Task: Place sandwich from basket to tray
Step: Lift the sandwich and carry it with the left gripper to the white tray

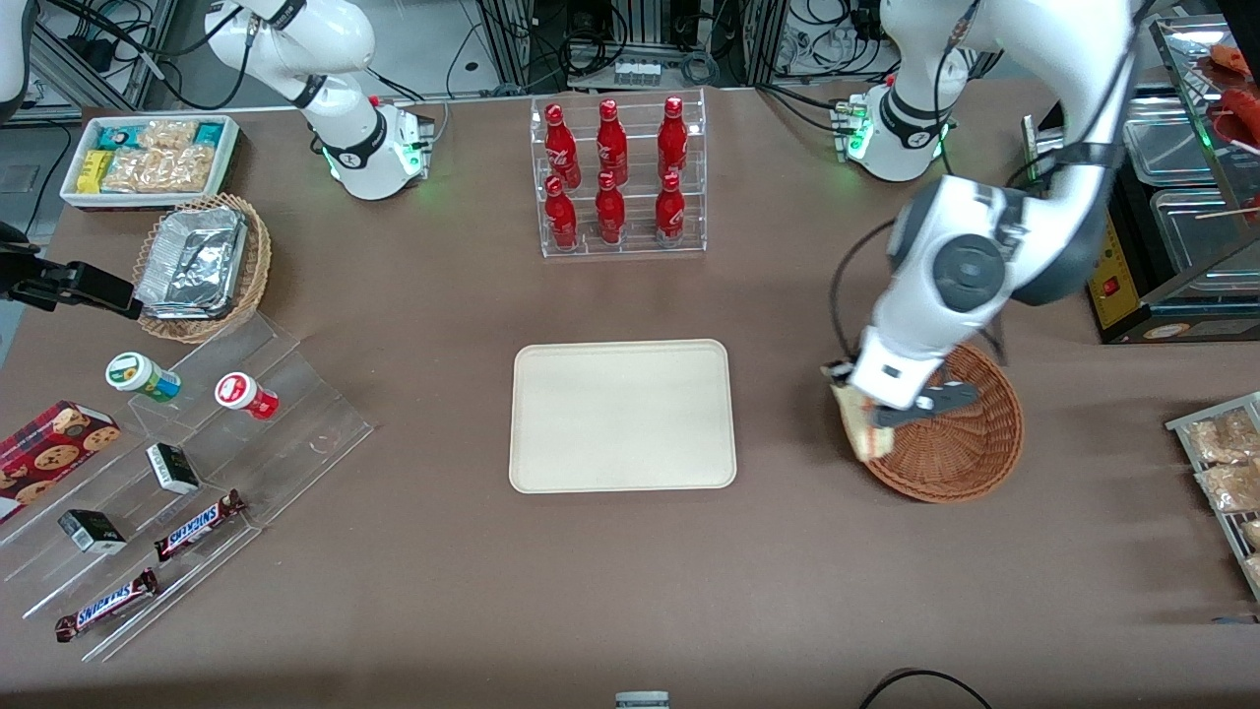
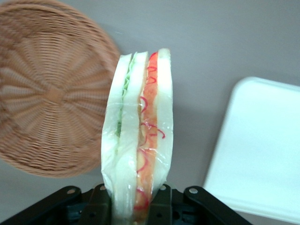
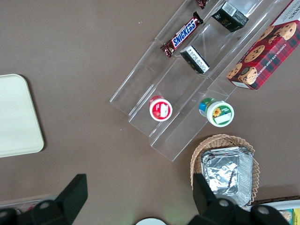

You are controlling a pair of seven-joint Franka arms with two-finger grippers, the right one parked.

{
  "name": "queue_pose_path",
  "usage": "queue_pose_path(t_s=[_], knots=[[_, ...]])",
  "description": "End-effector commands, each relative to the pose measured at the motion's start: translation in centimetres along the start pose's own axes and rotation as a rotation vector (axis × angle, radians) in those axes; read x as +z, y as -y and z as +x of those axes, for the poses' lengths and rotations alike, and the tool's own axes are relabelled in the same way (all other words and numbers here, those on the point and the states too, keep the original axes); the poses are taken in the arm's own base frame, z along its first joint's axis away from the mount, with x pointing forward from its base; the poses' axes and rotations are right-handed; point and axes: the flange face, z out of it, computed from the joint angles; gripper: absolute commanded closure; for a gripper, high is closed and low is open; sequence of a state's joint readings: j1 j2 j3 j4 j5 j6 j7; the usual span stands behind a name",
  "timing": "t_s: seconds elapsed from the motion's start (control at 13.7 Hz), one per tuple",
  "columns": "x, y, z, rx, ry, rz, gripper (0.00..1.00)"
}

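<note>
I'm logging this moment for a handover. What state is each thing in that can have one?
sandwich: wrapped, lifted, gripped on edge, out of the basket
gripper: shut on the sandwich, above the basket's rim nearest the tray
basket: empty
tray: empty
soda bottles: upright in their rack, capped
foil containers: stacked in the tan basket

Even overhead light, soft shadows, blurred moving arm

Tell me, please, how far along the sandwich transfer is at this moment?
Done: the sandwich is out of the basket, which looks bare inside. In hand: the gripper is shut on the sandwich, holding it raised over the basket's rim on the side toward the tray. Left: carry it to the tray, which has nothing on it, set it down and release.
</note>
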State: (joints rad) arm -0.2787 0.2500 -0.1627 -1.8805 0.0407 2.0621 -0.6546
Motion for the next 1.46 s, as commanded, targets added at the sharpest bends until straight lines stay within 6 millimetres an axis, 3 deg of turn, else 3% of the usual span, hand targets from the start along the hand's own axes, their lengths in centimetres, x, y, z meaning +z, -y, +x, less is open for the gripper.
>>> queue_pose_path(t_s=[0.0, 0.44, 0.73, 0.95, 1.39], knots=[[0.3, -5.9, -1.0, 0.073, -0.01, 0.003, 1.0], [5.5, -17.7, -4.2, 0.23, 0.008, -0.011, 1.0], [8.5, -22.1, -5.9, 0.266, -0.021, -0.033, 1.0], [10.6, -22.7, -6.0, 0.263, -0.051, -0.014, 1.0], [12.9, -22.7, -5.6, 0.238, -0.054, -0.014, 1.0]])
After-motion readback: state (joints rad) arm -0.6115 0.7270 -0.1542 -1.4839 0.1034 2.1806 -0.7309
